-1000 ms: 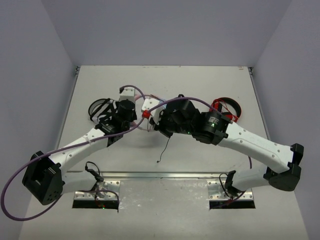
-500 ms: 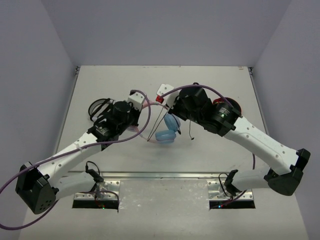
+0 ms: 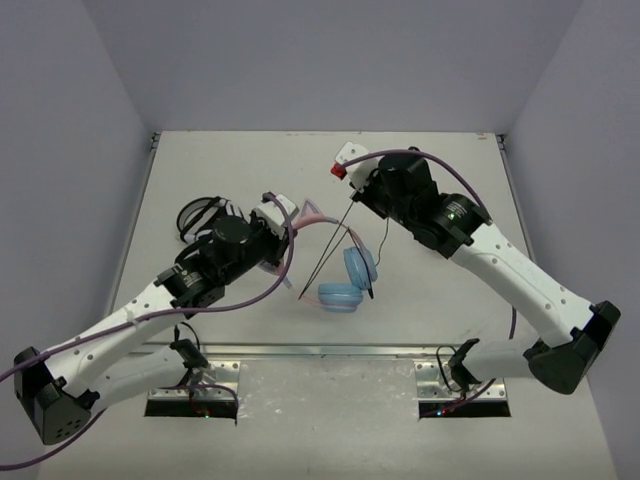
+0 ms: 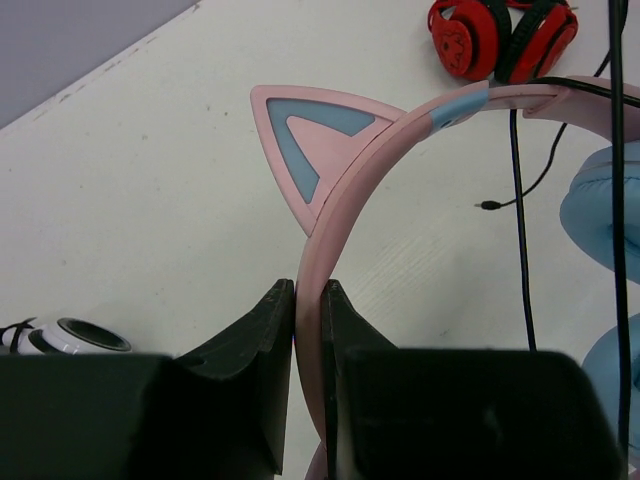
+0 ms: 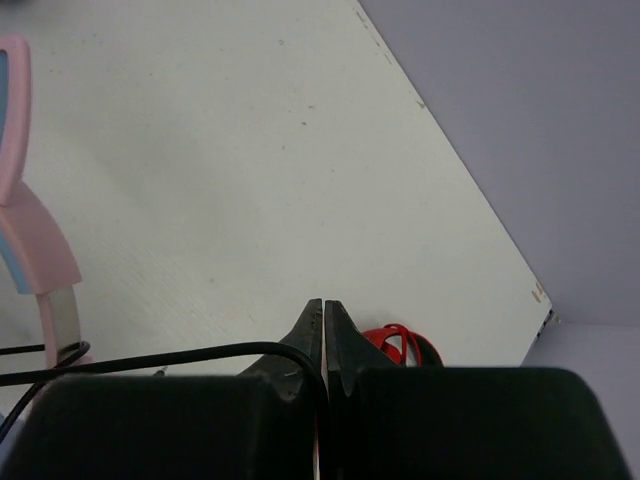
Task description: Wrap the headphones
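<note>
Left jaws pinch the pink band of cat-eared, blue-cupped headphones [image 4: 342, 200]. Right jaws, at one o'clock, pinch their thin black cable [image 5: 150, 358].

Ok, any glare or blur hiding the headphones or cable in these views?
Top view: even light, no glare, headphones clear, cable thin but traceable. Left wrist: band sharp, left gripper dark, soft-edged. Right wrist: right gripper underlit, cable visible.
</note>
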`<state>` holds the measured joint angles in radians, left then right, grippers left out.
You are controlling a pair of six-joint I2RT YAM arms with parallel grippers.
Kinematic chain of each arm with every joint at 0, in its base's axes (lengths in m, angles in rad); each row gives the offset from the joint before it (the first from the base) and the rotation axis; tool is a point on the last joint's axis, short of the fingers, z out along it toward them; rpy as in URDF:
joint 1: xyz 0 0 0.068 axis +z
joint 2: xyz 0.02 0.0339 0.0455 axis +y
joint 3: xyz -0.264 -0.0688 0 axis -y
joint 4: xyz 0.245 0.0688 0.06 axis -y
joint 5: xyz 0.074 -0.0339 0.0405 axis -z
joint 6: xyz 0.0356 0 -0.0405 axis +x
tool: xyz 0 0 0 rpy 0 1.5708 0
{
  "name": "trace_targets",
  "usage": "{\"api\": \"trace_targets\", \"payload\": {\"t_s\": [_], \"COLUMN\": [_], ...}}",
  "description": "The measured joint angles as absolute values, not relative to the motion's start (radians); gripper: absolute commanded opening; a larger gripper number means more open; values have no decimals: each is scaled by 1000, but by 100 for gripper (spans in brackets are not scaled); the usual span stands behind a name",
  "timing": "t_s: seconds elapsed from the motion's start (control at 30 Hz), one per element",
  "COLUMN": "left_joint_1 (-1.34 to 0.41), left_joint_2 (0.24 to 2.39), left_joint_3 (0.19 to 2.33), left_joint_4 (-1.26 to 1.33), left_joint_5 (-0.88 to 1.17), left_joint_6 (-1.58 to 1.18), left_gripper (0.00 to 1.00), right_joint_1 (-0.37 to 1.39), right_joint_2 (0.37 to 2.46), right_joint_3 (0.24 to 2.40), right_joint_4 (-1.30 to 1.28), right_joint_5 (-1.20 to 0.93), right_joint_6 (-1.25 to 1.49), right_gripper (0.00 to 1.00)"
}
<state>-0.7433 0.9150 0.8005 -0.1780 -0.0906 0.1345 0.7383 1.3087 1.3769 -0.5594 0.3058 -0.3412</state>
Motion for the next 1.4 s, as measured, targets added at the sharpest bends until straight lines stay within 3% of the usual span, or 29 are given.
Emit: {"api": "trace_targets", "payload": {"t_s": [0.53,0.73,0.97,1.23,1.4], "left_joint_1": [-745,-748,-748,-748,-748], "left_joint_2": [760,760,793,861,914], "left_joint_3": [841,936,1138,1318,1423], "left_joint_4": [-241,-303,-310,-341,-376], "left_joint_5": [-52,-66,-172,-217,-295], "left_joint_6": [136,97,-8,-67,-86], "left_gripper": [0,0,1,0,0], "right_joint_1": [605,593,586,586,586], "right_joint_2": [1319,1306,1196,1202,1229], "right_joint_3": [1305,1191,970,900,822], "right_joint_4": [-484,-370,-168,103,226], "right_joint_5": [102,-36,-249,-410,-448], "right_joint_6": [-228,-133,56,274,366], "right_gripper": [2,15,9,2,3]}}
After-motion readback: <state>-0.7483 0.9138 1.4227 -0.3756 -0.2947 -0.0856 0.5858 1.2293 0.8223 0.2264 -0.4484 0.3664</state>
